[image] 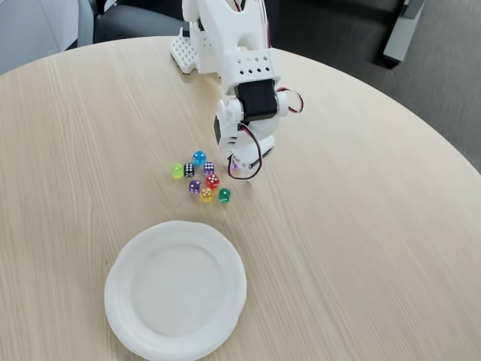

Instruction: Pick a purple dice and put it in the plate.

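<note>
Hovering at the dice cluster's 3 o'clock, the tool [234, 167] maybe pinches a purple dice [209, 168], can't tell; lift straight, then swing to the plate [120, 301].

Position: fixed view, raised above the near edge of the round pale wooden table [361, 248].
Facing: down and across toward the white plastic robot arm [233, 45] at the far side.
Range: moderate; the tabletop spans the frame, dark floor beyond.

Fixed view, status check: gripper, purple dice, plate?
Gripper down at right edge of dice cluster, jaw state unclear. Purple dice and on table. Plate holds nothing. Red die crowds both.
</note>
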